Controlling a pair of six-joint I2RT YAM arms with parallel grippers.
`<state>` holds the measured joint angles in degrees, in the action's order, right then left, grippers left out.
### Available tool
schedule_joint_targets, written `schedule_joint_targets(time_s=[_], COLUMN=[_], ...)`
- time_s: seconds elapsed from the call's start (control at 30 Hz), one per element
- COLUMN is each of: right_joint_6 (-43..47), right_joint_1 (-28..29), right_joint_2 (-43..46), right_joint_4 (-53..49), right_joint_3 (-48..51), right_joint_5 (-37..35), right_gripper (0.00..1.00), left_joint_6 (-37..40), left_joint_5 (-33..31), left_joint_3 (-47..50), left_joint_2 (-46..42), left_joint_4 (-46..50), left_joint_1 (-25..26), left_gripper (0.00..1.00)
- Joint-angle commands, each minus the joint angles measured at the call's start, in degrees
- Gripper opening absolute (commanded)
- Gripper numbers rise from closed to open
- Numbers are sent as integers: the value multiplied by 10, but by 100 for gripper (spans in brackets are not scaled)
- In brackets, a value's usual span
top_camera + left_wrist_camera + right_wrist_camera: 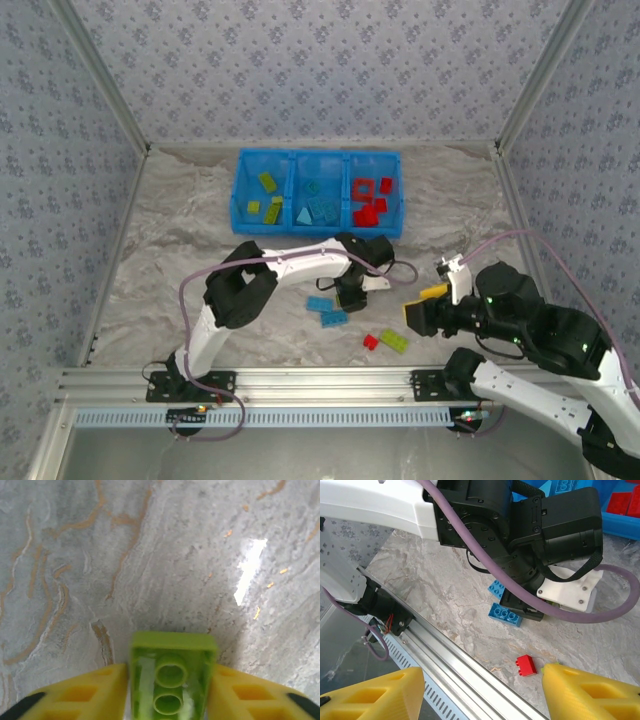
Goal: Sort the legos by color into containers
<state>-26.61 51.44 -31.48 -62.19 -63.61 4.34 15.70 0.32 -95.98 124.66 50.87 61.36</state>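
Grasp: your left end effector (350, 293) is clenched on a lime green brick (172, 680), with a yellow finger (75, 697) pressed to each long side.
Axis: the tubes in the brick's hollow underside line up along the fingers, so its long axis points straight away from the wrist. I cannot tell whether it rests on the marbled worktop (180, 250) or hangs above it.
Heading: the blue bin (320, 153) sits at the far middle of the worktop. Its left compartment (250, 185) holds the lime pieces, and it lies far and to the left of your loaded end effector. I judge that the carry goes that way.
Other arm: your right end effector (482, 675) is released, with its fingers wide apart, and hovers near and to the right.
Nearer arm: the left one is closer to the loose red brick (526, 665) and the loose lime brick (393, 340). The left one stands just beside the two light blue bricks (327, 310).
Loose count: two light blue, one red and one lime lie on the worktop. With the one you hold, that makes five unsorted.
Bin count: there are three compartments, with lime on the left, light blue in the middle compartment (300, 175) and red in the right compartment (392, 215), including an open red frame (361, 188). The pieces are too small to count exactly.
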Motion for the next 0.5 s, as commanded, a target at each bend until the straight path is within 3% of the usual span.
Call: schedule_joint_targets(time_s=[0.0, 0.1, 0.27, 0.4, 0.47], right_joint_6=[-8, -1, 38, 96, 120], right_joint_1=[4, 4, 4, 20, 56], right_joint_2=[-5, -9, -19, -54, -89], right_joint_4=[14, 16, 32, 62, 103], right_joint_3=[7, 7, 4, -2, 1], right_joint_5=[4, 7, 26, 20, -6], right_gripper=[66, 65, 64, 64, 64], left_joint_6=[-1, -11, -62, -117, -144], left_joint_5=[6, 5, 1, -2, -3], left_joint_3=[-2, 9, 31, 66, 89], left_joint_2=[19, 1, -67, -152, -200], left_joint_4=[6, -10, -46, -70, -76], left_joint_1=[-11, -13, -35, -80, -115], left_gripper=[38, 33, 32, 32, 32])
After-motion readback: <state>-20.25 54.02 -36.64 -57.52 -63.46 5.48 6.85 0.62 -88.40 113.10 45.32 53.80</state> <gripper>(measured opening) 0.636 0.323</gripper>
